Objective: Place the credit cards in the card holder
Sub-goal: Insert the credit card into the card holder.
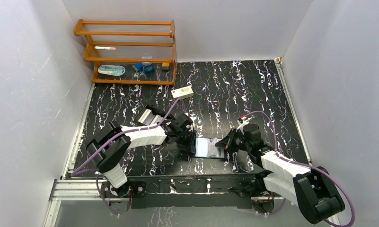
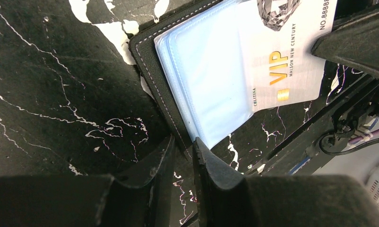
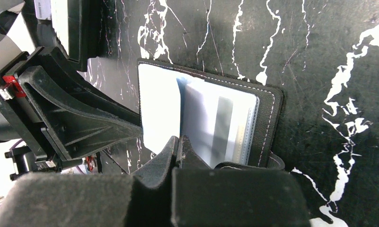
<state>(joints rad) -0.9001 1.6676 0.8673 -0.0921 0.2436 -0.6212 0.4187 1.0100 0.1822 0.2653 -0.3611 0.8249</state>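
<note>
The card holder [image 1: 207,147] lies open on the black marbled table between both grippers, its blue-grey sleeves [image 2: 206,75] facing up. My left gripper [image 2: 183,153] has its jaws almost together on the black cover's near corner [image 2: 147,56]. A white credit card [image 2: 282,56] printed "VIP" sits at the sleeves' right side, its left edge against a sleeve. My right gripper [image 3: 179,143] is shut on that card's near edge, and another card's grey-striped back [image 3: 211,123] shows in the right wrist view. I cannot tell whether the card is inside a sleeve.
A wooden rack [image 1: 128,49] with small items stands at the back left. A cream carton [image 1: 182,91] lies in front of it. A black hinged box [image 1: 149,116] with pale contents sits behind my left arm. White walls close in the table on three sides.
</note>
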